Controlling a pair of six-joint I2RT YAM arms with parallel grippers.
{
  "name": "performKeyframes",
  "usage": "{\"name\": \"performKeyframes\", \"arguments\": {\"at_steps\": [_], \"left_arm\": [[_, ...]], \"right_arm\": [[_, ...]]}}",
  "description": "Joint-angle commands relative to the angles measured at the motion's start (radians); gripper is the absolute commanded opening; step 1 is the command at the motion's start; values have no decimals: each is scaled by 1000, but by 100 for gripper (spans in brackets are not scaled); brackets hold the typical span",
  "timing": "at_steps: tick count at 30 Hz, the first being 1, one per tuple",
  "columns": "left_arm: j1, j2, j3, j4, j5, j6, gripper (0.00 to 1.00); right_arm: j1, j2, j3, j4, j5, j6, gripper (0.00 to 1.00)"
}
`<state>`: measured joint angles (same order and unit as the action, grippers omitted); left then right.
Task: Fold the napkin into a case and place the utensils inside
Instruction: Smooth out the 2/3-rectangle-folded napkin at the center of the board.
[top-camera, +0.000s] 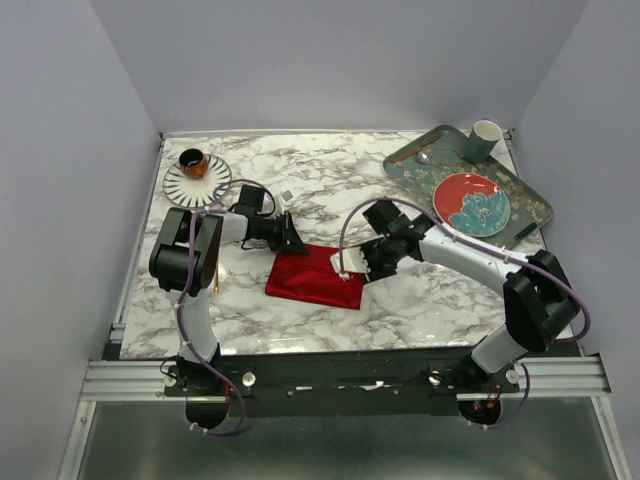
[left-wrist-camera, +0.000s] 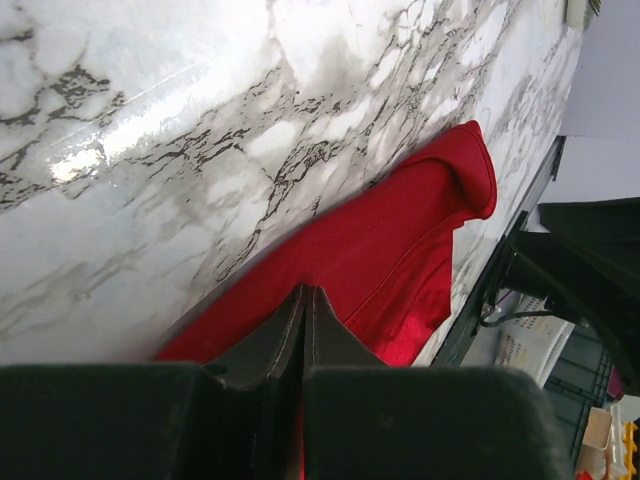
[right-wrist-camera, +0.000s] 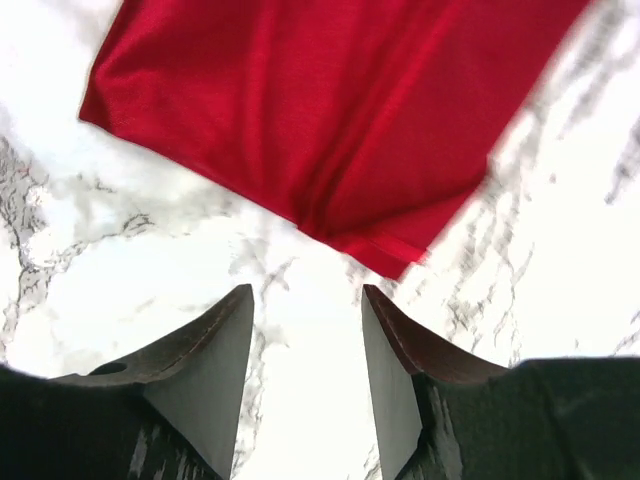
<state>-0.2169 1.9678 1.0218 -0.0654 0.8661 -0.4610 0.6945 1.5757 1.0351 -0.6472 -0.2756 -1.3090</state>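
Two robot arms work a red napkin on a marble table, midway through folding it into a case for cutlery. The cloth lies near the middle of the table, already doubled into a rough rectangle but wider and looser than a narrow sleeve, with a soft ridge along one end.

The left pincer has its jaws pressed together at the napkin's far-left corner, apparently pinching the cloth there. The right pincer stands with its jaws apart and holds nothing; it hangs over bare marble just short of the napkin's right corner.

By the look of it, the folding step is in hand and no utensil has been touched. The next move seems to call for the left arm to stay at its pinched corner while the right arm steadies or takes the opposite edge, so that the layers stay square.

One slim utensil lies on the patterned tray at the far right, well apart from the napkin; the rest is too small to tell.

No brand, label or writing can be read anywhere.
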Motion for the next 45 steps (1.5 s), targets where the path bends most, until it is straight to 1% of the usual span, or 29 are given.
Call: {"name": "performKeyframes", "arguments": {"at_steps": [1, 2, 3, 5, 6, 7, 8, 9, 11, 12, 14, 15, 18, 20, 25, 28, 32, 34, 35, 39, 41, 43, 44, 45], "left_arm": [[7, 29, -37, -28, -61, 42, 9], [7, 28, -40, -28, -61, 42, 9], [7, 28, -42, -25, -65, 42, 9], [7, 31, -42, -25, -65, 39, 9], [7, 31, -43, -25, -67, 41, 8], [7, 32, -42, -24, -67, 41, 8], [7, 32, -40, -24, -67, 38, 8], [7, 32, -42, -25, -68, 39, 8], [7, 29, -43, -24, -70, 38, 8], [7, 29, -45, -25, -70, 38, 8], [7, 29, -46, -22, -72, 33, 8], [7, 29, -48, -20, -72, 32, 8], [7, 26, -55, -19, -73, 36, 8], [7, 23, -61, -19, -75, 36, 8], [7, 25, -71, -19, -75, 39, 8], [7, 23, -75, -19, -76, 41, 8], [8, 20, -81, -17, -76, 38, 8], [17, 10, -84, -8, -52, 33, 11], [22, -21, -91, 19, -39, 27, 16], [21, -142, -85, 53, 31, 38, 28], [-15, -184, -59, 55, 56, 32, 33], [-45, -187, -37, 55, 62, 3, 35], [-86, -173, -20, 59, 62, -13, 36], [-105, -162, -14, 90, 59, -33, 36]], "right_arm": [[-105, -2, 202, -109, -161, 285, 54], [-127, 15, 239, -126, -227, 337, 52], [-148, 53, 273, -124, -256, 466, 52], [-196, 107, 376, -127, -333, 592, 46], [-207, 128, 403, -117, -346, 726, 43], [-217, 177, 423, -105, -355, 794, 35], [-233, 197, 456, -80, -373, 857, 31], [-242, 220, 463, -63, -382, 986, 29], [-265, 263, 462, -4, -419, 1095, 24], [-270, 274, 448, 17, -430, 1187, 23], [-280, 303, 428, 64, -462, 1263, 22], [-283, 313, 401, 81, -477, 1336, 23], [-293, 351, 353, 148, -519, 1451, 22], [-305, 366, 300, 200, -525, 1494, 23], [-343, 444, 211, 264, -577, 1580, 22], [-345, 463, 166, 290, -582, 1574, 22], [-346, 483, 145, 288, -541, 1553, 22], [-345, 489, 135, 287, -516, 1536, 21], [-346, 495, 135, 281, -498, 1532, 21], [-345, 497, 135, 268, -464, 1509, 21], [-345, 495, 135, 267, -452, 1504, 21], [-345, 494, 134, 268, -444, 1502, 21], [-346, 494, 134, 267, -436, 1504, 21], [-346, 494, 134, 268, -432, 1502, 20]]}}
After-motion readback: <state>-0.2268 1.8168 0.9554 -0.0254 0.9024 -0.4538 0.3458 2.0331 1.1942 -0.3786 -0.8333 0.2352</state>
